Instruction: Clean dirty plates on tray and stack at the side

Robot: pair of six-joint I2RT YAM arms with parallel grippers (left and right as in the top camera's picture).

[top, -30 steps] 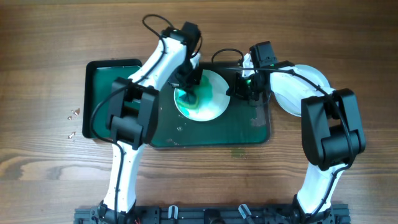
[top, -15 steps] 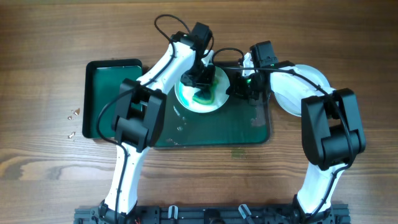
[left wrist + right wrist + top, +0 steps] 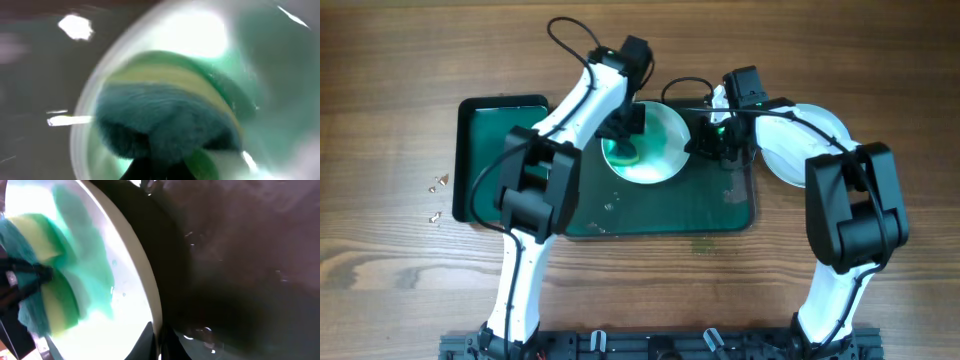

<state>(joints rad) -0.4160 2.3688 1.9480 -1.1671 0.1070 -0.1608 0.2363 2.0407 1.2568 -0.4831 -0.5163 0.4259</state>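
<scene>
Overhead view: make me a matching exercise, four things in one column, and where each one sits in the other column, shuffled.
1 sponge
2 smeared plate
3 plain white plate
4 small tray

A on the table, right of the big tray
B left of the big tray
C on the big tray
D in the left gripper, on a plate

Pairs: 1-D, 2-C, 3-A, 4-B

tabletop (image 3: 880, 60): brown wood grain
centre: large dark green tray (image 3: 720, 212)
left: smaller green tray (image 3: 485, 140), touching the large one
right: white plate (image 3: 782, 166), just beside the large tray
far left: small pale bits (image 3: 438, 183), loose
</scene>
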